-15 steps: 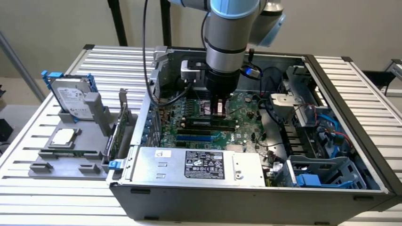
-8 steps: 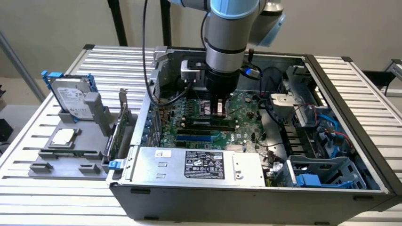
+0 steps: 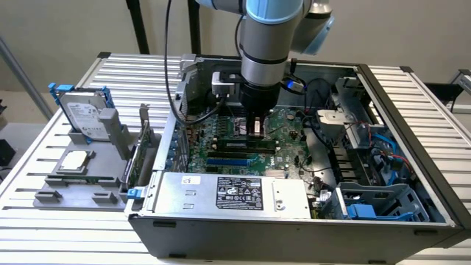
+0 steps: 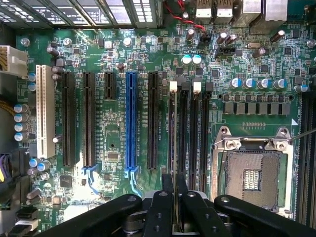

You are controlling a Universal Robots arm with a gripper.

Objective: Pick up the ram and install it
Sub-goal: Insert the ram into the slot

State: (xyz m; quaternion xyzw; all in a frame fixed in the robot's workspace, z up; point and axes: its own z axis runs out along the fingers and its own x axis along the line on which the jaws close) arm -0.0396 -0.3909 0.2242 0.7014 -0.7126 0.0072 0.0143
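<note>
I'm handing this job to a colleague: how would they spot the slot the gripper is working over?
Start at the open grey computer case and find its green motherboard. Beside the silver processor socket run four long black memory slots. The gripper is over the one farthest from that socket, nearest the blue expansion slot.

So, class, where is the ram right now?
In the wrist view, the ram stands edge-on in the tool's grip, along the black memory slots, between the blue slot and the processor socket.
</note>
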